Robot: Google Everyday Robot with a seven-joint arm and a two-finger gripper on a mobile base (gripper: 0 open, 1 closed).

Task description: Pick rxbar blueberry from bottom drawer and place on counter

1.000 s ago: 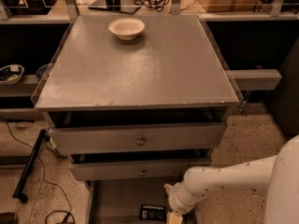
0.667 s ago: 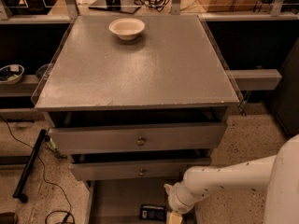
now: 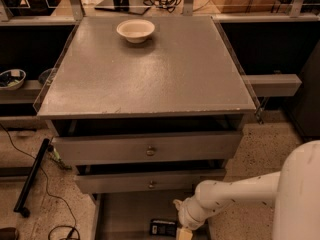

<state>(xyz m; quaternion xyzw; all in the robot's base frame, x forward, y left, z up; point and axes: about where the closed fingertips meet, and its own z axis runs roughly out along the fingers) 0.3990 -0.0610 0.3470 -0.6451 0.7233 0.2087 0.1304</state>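
Gripper (image 3: 183, 232) low over bottom drawer (image 3: 125, 216), just right of rxbar blueberry (image 3: 163, 227).
Nothing has shifted since the earlier frame; bar lies flat on the drawer floor; gripper is open and empty.

On the counter (image 3: 150, 79) sits one bowl (image 3: 135, 30), near the rear edge and left of centre. Below the counter's front edge, the upper drawer (image 3: 150, 147) and middle drawer (image 3: 150, 182) stand stepped outward, one under the other. The bottom drawer (image 3: 122, 214) is pulled furthest forward, beneath both. The rxbar blueberry (image 3: 163, 227) lies flat on its floor, right of centre. The gripper (image 3: 183, 232) is inside this drawer, just beside the bar on its right. The arm (image 3: 235, 190) enters from the right. A side shelf (image 3: 272, 84) adjoins the counter's right, and a second bowl (image 3: 11, 78) rests on shelving to the left.
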